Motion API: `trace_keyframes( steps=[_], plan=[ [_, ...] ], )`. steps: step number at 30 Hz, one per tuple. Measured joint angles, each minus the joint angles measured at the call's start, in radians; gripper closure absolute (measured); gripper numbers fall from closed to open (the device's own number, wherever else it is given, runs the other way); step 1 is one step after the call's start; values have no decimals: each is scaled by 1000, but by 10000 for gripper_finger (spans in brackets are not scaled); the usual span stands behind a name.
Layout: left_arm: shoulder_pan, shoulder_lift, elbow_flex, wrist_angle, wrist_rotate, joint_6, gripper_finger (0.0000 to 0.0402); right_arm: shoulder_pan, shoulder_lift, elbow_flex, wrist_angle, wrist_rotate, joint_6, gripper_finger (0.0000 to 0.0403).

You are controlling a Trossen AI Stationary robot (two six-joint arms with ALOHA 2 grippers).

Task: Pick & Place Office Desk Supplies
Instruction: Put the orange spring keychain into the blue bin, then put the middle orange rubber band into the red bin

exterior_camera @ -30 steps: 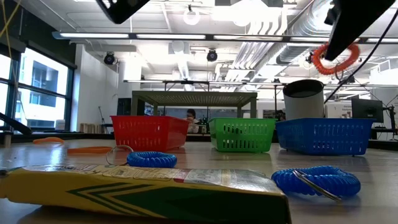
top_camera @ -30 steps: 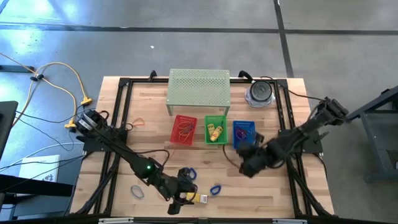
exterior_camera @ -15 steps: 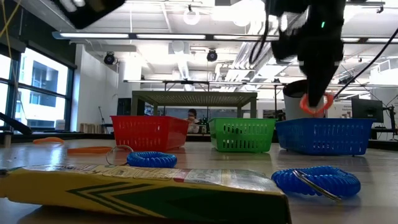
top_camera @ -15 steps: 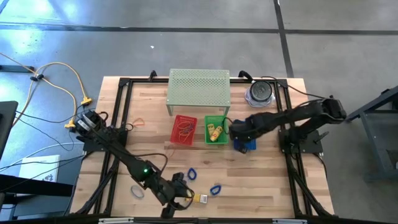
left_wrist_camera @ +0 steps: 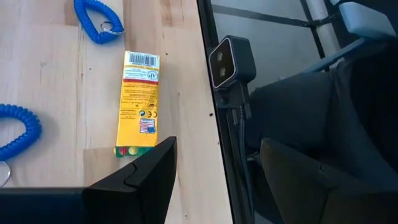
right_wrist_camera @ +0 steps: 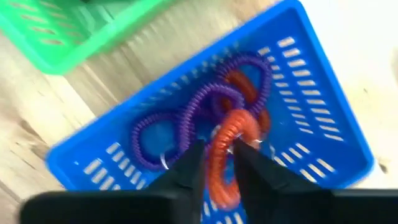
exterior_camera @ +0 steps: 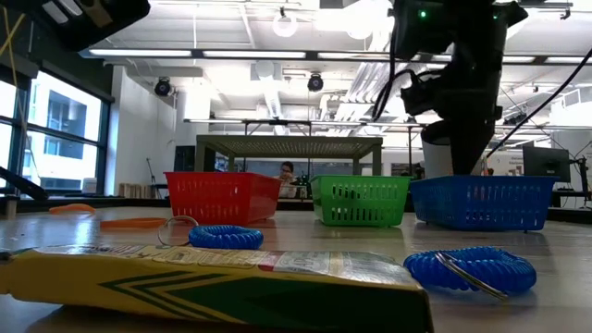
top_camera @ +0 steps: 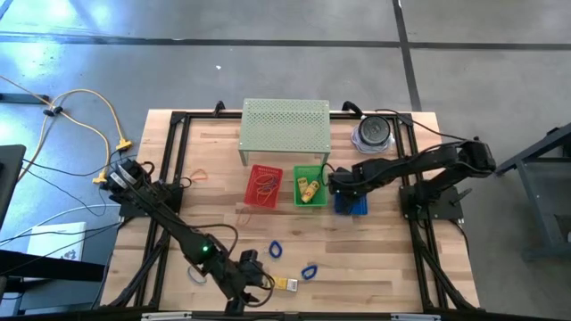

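At the bottom of the high view, the left gripper (top_camera: 252, 287) hovers over the front edge of the table (top_camera: 393, 267), and its fingers (left_wrist_camera: 140, 180) stand spread with nothing between them. Just right of it lies a yellow box (top_camera: 285, 283) flat on the wood; in the low view this box fills the lower left. Two blue coil loops (top_camera: 309, 271) lie near it, one right of the box and one a little above, and a pale ring (top_camera: 196, 275) lies at the left.

In the middle of the frame three baskets stand in a row: a red basket (top_camera: 264, 186) with orange bands inside, a green basket (top_camera: 310, 185) with yellow boxes, and a blue basket (top_camera: 350, 193). The right gripper (top_camera: 340, 185) hangs over the blue basket. Its fingers are slightly parted, and an orange coil loop (right_wrist_camera: 230, 155) sits between the tips, above the purple loops (right_wrist_camera: 199, 118) in the basket.

Behind the baskets stand a perforated green shelf (top_camera: 285, 125) and a round container (top_camera: 373, 132).
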State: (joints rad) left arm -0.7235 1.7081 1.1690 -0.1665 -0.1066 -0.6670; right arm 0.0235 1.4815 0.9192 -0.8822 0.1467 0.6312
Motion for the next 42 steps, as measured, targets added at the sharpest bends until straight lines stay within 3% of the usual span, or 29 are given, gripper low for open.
trace_keyframes(
  steps=[6, 11, 15, 23, 31, 34, 42],
  plan=[
    [1, 0, 0, -2, 0, -9, 178, 0, 0, 0, 16, 7, 0, 224],
    [16, 0, 0, -22, 1, -13, 178, 1, -15, 17, -4, 7, 0, 183],
    [35, -12, 0, -77, 1, -13, 179, 1, -56, 48, -10, -4, 0, 183],
    [51, -64, 1, -300, -3, 31, 192, 43, -188, 64, -2, -130, 45, 205],
    [50, -77, -3, -669, -169, 166, 194, 148, -248, 64, 60, -147, 57, 215],
    [62, -77, -27, -695, -216, 166, 194, 186, -254, 64, 102, -148, 56, 214],
    [124, -76, -70, -671, -179, 212, 195, 327, -252, 64, 312, -166, 40, 217]
  ],
)
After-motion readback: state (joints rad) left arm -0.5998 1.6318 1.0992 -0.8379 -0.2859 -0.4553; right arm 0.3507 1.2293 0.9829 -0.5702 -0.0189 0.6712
